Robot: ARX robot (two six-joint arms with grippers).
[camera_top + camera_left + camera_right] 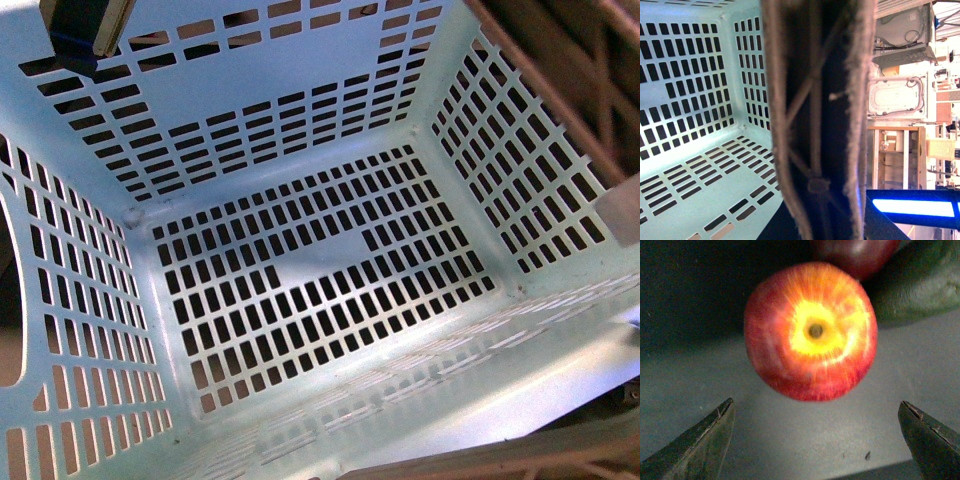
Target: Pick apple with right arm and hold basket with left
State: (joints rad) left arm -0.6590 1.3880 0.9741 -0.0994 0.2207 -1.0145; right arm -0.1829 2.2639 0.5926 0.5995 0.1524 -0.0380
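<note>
Slots are showing across nearly the whole front view, where we are looking into the basket (320,70), pale turquoise, tilted and holding nothing. At its far rim, toward the upper left, the left gripper (90,40) is sitting against the wall edge; we cannot tell whether its jaws are clamped on that rim or merely resting there. A brown ribbed edge (560,70) is crossing the upper right corner. In the left wrist view, the basket (690,165) is presenting two slotted walls and its floor, and a brown ribbed strip (815,120) is running close to the lens through the middle of the picture, hiding the fingers. Beyond it, white machines (900,35) and a wooden shelf (895,150) are standing in the background. In the right wrist view, the apple (810,330), red with a yellow patch around its stem pit, is lying on a grey surface (790,440), outside the basket. The right gripper (816,401) is hovering with its jaws spread wide, both fingertips (705,435) apart from the apple. A darker red apple (855,255) is lying just behind it, beside a dark green item (920,285) that we cannot identify.
</note>
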